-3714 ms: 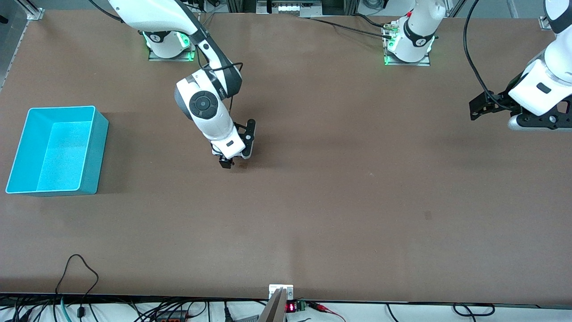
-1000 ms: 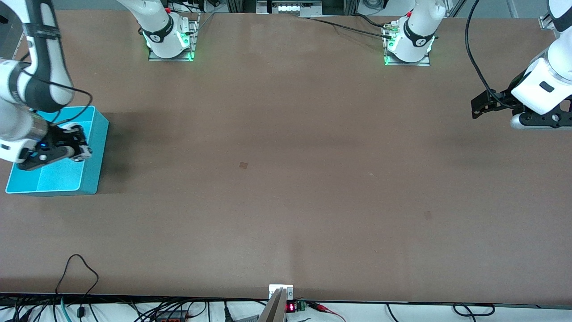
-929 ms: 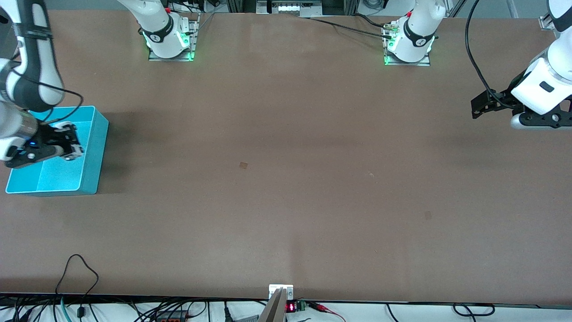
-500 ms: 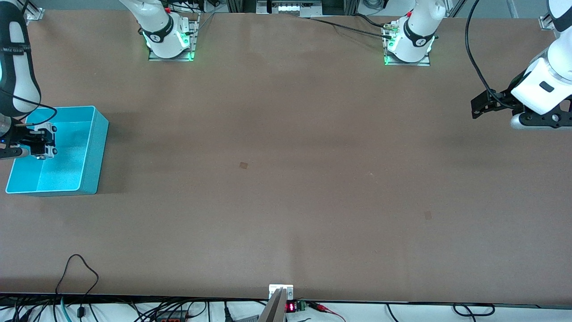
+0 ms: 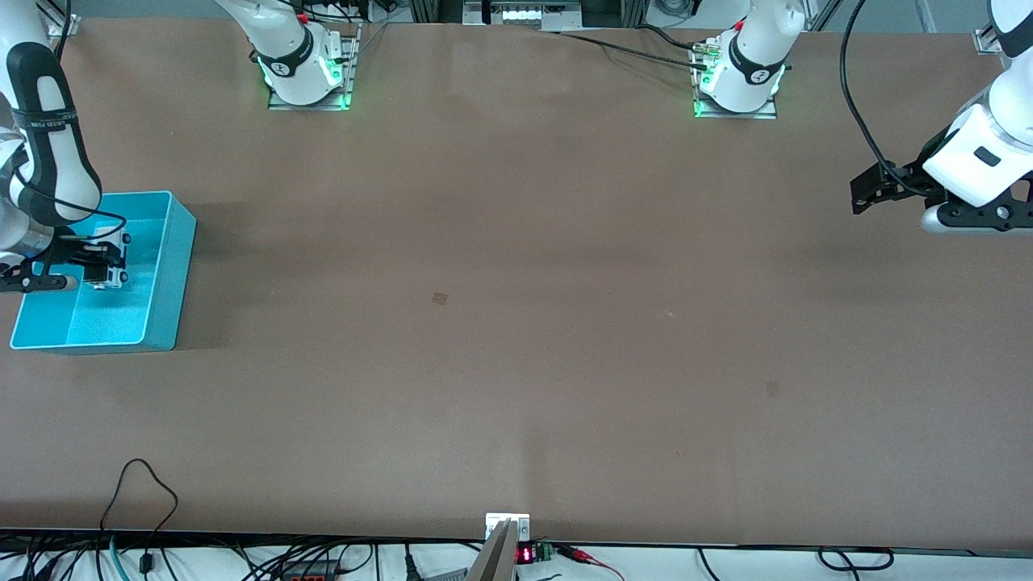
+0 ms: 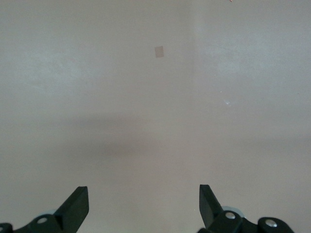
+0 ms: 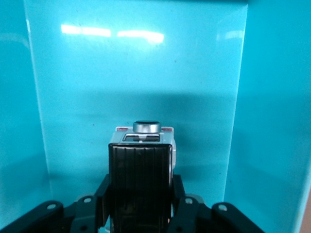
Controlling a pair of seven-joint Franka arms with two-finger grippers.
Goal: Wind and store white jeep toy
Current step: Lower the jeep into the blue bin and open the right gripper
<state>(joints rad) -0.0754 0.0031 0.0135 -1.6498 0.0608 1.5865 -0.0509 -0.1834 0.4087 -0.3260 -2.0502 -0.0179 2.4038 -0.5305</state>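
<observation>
The white jeep toy [image 7: 142, 138], boxy with a black rear roof, hangs inside the open top of the turquoise bin [image 5: 179, 242] at the right arm's end of the table. My right gripper [image 5: 103, 263] is shut on the toy [image 5: 113, 277], one finger [image 7: 104, 193] on each side. In the right wrist view the bin's floor and walls [image 7: 272, 121] fill the picture below the toy, and my right gripper [image 7: 141, 204] is half hidden by it. My left gripper [image 5: 855, 196] waits open over the left arm's end of the table, nothing between its fingers [image 6: 75, 209].
A small square tape mark [image 5: 439, 298] lies mid-table, also in the left wrist view as tape mark [image 6: 159, 51]. The two arm bases [image 5: 307, 77] stand along the table's edge farthest from the front camera. Cables [image 5: 137, 500] hang at the nearest edge.
My right gripper carried the jeep from mid-table to the bin, swung past toward the table's end, then came back over the bin's middle. The left arm has not moved.
</observation>
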